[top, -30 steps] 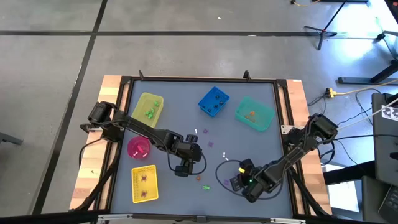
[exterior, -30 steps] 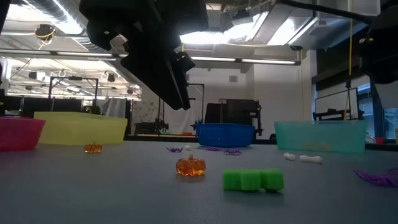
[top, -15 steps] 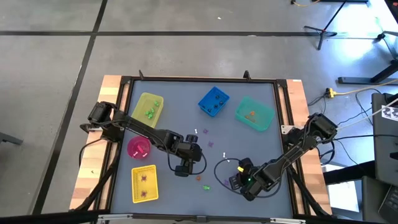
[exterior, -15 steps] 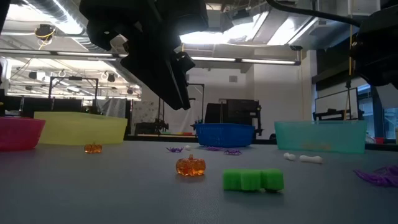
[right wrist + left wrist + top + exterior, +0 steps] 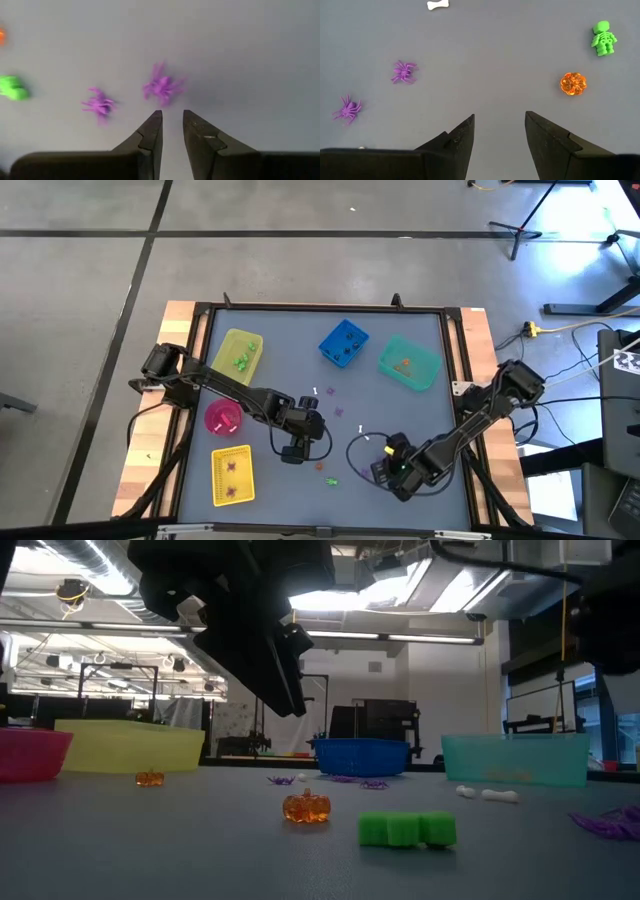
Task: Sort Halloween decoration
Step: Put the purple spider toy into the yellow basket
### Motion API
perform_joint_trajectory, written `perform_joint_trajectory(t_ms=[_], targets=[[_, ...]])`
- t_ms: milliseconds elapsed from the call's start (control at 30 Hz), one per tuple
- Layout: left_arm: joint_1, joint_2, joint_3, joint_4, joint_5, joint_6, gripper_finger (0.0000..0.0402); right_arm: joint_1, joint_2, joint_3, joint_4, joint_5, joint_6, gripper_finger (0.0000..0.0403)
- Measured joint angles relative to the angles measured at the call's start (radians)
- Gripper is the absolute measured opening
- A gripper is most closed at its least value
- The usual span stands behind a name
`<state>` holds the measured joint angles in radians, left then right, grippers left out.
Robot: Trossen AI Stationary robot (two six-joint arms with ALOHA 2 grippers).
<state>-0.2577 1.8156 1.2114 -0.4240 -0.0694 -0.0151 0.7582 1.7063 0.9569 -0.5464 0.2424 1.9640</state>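
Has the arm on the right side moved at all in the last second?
Yes, slightly. In the high view the right gripper has crept toward the table's back, above purple spiders. The left gripper hasn't moved.

A yellow bin (image 5: 240,352), blue bin (image 5: 343,344), teal bin (image 5: 409,363), pink bowl (image 5: 221,418) and yellow basket (image 5: 232,475) sit on the grey table (image 5: 290,350).

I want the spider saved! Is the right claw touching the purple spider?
Apart. The right wrist view shows the right claw empty, bare table between it and the purple spider.
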Motion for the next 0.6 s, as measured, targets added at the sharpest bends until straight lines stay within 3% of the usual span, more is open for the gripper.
perform_joint_trajectory(t_ms=[300, 600], targets=[[0.0, 0.0, 0.0, 0.011, -0.001, 0.026, 0.0159, 0.0, -0.037, 0.009, 0.049, 0.131, -0.209, 0.0074], [0.0, 0.0, 0.0, 0.017, -0.001, 0.026, 0.0159, 0.0, -0.037, 0.009, 0.049, 0.141, -0.466, 0.0075]])
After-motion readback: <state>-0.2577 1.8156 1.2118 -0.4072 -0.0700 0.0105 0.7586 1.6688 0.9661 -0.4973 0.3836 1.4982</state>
